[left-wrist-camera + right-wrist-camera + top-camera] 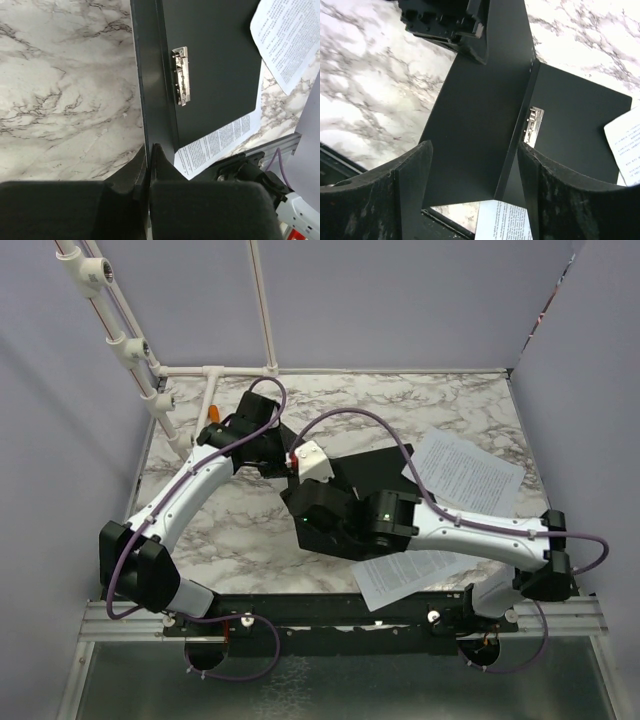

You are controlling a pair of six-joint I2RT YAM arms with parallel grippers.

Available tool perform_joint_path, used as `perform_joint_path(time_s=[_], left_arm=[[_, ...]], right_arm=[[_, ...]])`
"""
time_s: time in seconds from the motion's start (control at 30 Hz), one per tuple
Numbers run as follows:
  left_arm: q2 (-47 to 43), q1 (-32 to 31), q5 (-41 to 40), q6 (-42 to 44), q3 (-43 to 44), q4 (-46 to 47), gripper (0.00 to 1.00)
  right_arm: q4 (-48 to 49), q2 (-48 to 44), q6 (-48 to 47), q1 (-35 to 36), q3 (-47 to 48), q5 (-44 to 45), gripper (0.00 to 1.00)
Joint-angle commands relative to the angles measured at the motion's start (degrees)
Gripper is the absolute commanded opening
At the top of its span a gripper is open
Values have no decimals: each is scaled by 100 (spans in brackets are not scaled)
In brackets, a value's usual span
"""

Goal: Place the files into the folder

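Note:
The folder (375,475) lies open in the middle of the table, black inside up, its metal spine clip (181,75) showing. Its left cover (475,115) stands tilted up off the table. My left gripper (150,152) is shut on that cover's edge. My right gripper (476,177) hangs open above the raised cover and the spine, with nothing between its fingers (415,185). The files are loose printed sheets: one (468,475) lies at the folder's right edge, another (405,575) pokes out from under its near edge.
The marble table (230,530) shows bare to the left of the folder. White pipe framing (130,345) stands at the back left. A metal rail (330,615) runs along the near edge by the arm bases. Grey walls close in the sides.

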Motion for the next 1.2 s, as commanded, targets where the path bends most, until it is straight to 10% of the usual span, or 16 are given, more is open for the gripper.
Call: perform_joint_path(time_s=[0.0, 0.3, 0.63, 1.17], left_arm=[[-196, 110, -424, 251, -217, 227, 0], [-345, 577, 116, 383, -864, 1250, 0], [-66, 928, 39, 669, -1522, 1576, 0], [13, 1342, -1244, 895, -2224, 1576, 0]], right_arm=[[667, -837, -96, 25, -380, -505, 76], [46, -1751, 582, -162, -1245, -247, 93], [148, -2246, 1113, -1521, -2709, -1835, 95], [1388, -1004, 977, -3034, -3448, -3353, 95]])
